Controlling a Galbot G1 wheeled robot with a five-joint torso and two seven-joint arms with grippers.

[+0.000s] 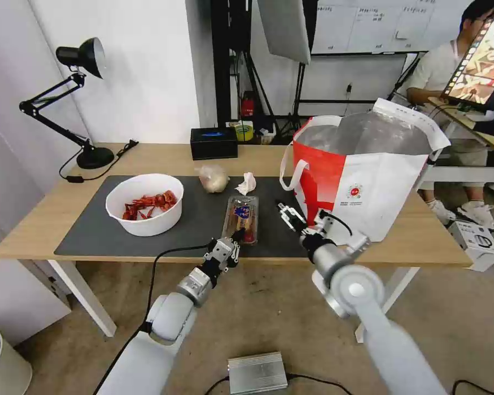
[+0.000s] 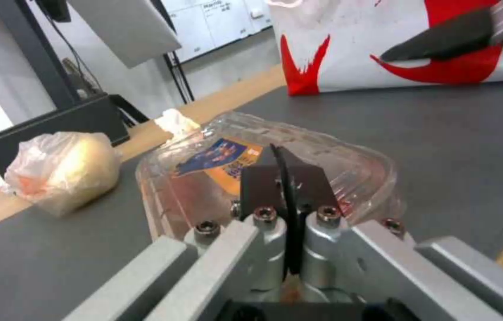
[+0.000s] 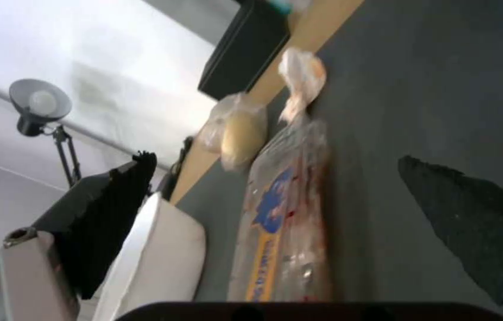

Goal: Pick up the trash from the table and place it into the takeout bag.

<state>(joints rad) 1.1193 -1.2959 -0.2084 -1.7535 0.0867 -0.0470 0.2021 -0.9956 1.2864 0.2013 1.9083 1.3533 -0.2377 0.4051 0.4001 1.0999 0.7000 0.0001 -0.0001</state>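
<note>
At the near edge of the light-wood table [image 1: 164,156], the left gripper [image 1: 237,237] had its dark fingers pressed together at the near end of the clear plastic tray [image 1: 241,218], touching its rim; the left wrist view showed the tray [image 2: 251,156] directly ahead of those closed fingers [image 2: 287,187]. Just to the right, the right gripper [image 1: 284,211] hovered over the dark grey mat [image 1: 93,230] beside the tray, fingers spread apart, with the tray [image 3: 284,209] lying between them in the right wrist view. The white bowl of red shells [image 1: 145,204] sat on the mat to the left, well apart from both grippers. Beyond the tray lay the beige bundle in a clear bag [image 1: 213,178] and the crumpled white tissue [image 1: 246,183], side by side near the mat's far edge. The takeout bag [image 1: 362,175] stood open at the right, close behind the right gripper. A black tissue box [image 1: 213,142] sat at the far edge, and a black desk lamp [image 1: 77,104] stood in the far left corner.
</note>
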